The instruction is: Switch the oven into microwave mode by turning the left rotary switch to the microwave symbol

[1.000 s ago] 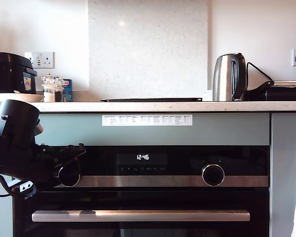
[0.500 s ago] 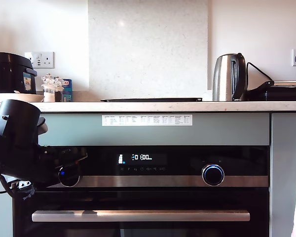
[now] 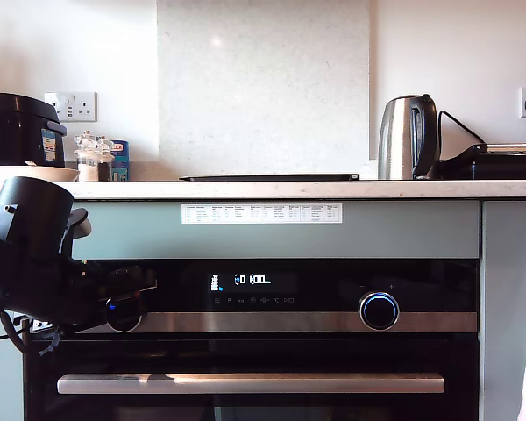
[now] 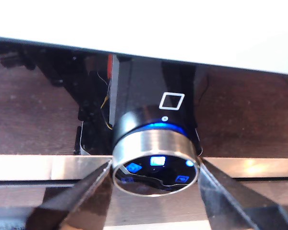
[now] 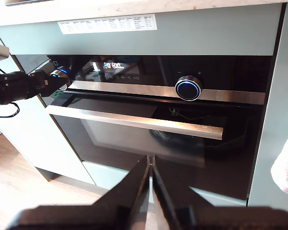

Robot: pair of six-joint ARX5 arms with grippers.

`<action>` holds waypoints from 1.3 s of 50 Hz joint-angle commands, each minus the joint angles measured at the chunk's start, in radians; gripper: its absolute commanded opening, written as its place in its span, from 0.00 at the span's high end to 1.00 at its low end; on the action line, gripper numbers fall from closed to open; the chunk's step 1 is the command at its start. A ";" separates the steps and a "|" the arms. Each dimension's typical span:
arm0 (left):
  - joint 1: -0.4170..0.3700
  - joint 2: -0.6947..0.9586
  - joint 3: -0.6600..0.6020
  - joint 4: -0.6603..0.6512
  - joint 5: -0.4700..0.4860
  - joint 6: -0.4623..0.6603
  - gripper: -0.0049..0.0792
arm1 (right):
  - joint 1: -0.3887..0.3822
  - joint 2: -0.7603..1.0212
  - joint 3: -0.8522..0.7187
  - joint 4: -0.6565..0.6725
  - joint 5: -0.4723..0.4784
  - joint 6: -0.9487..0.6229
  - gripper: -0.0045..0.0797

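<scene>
At the oven point(image 3: 272, 351) panel's end on the exterior view's left, my first gripper point(image 4: 156, 175) pinches the lit knob point(image 4: 156, 165) to turn it; my second gripper point(image 5: 150, 175) hangs back, fingers point(image 5: 134, 184) pressed together.

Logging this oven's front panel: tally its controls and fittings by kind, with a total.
Knobs: 2, one free at the exterior view's right, one between the fingers of my first claw
Display: 1
Bar handle: 1
Total: 4
</scene>
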 commanded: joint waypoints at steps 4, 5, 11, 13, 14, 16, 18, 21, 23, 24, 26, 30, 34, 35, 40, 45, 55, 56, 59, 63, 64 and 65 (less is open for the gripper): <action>0.031 0.029 0.063 0.032 -0.016 0.040 0.53 | 0.001 0.006 -0.005 0.007 0.000 0.003 0.96; 0.031 0.029 0.063 0.031 -0.016 0.040 0.53 | 0.001 0.006 -0.005 0.007 0.000 0.003 0.96; 0.031 0.029 0.063 0.026 -0.017 0.057 0.40 | 0.002 0.006 -0.005 0.007 0.000 0.003 0.96; 0.031 0.029 0.063 0.026 -0.017 0.059 0.35 | 0.001 0.006 -0.005 0.007 0.000 0.003 0.96; 0.031 0.029 0.063 0.026 -0.017 0.060 0.33 | 0.001 0.006 -0.005 0.007 0.000 0.003 0.96; 0.031 0.029 0.063 0.026 -0.017 0.060 0.29 | 0.001 0.006 -0.005 0.007 0.000 0.003 0.96; 0.031 0.029 0.063 0.026 -0.017 0.062 0.26 | 0.001 0.006 -0.005 0.007 0.000 0.003 0.96; 0.031 0.029 0.063 0.021 -0.017 0.069 0.22 | 0.001 0.006 -0.005 0.007 0.000 0.003 0.96; 0.031 0.029 0.063 0.017 -0.017 0.101 0.22 | 0.002 0.006 -0.005 0.008 0.000 0.003 0.96; 0.031 0.029 0.063 0.016 -0.017 0.111 0.22 | 0.002 0.006 -0.005 0.008 0.000 0.003 0.96; 0.031 0.029 0.063 0.017 -0.017 0.118 0.22 | 0.001 0.006 -0.005 0.008 0.000 0.003 0.96; 0.031 0.029 0.063 0.015 -0.017 0.127 0.22 | 0.001 0.006 -0.005 0.008 0.000 0.003 0.96; 0.031 0.029 0.063 0.014 -0.017 0.128 0.22 | 0.002 0.006 -0.005 0.008 0.000 0.003 0.96; 0.031 0.029 0.063 0.013 -0.017 0.128 0.22 | 0.002 0.006 -0.005 0.008 0.000 0.003 0.96; 0.031 0.027 0.063 0.000 -0.017 0.129 0.22 | 0.001 0.006 -0.005 0.009 0.000 0.003 0.96; 0.031 0.021 0.063 -0.025 -0.016 0.129 0.22 | 0.001 0.006 -0.005 0.010 0.000 0.003 0.96; 0.028 -0.028 0.063 -0.171 -0.016 0.136 0.22 | 0.001 0.006 -0.005 0.010 0.002 0.003 0.96; 0.029 -0.035 0.063 -0.189 -0.016 0.143 0.22 | 0.001 0.006 -0.005 0.010 0.002 0.003 0.96; 0.029 -0.060 0.063 -0.232 -0.016 0.153 0.22 | 0.001 0.006 -0.005 0.010 0.002 0.003 0.96; 0.029 -0.093 0.063 -0.281 -0.016 0.163 0.22 | 0.001 0.006 -0.005 0.010 0.002 0.003 0.96; 0.029 -0.100 0.063 -0.292 -0.016 0.163 0.22 | 0.001 0.006 -0.005 0.010 0.002 0.003 0.96; 0.029 -0.108 0.063 -0.299 -0.016 0.163 0.22 | 0.001 0.006 -0.005 0.010 0.003 0.003 0.96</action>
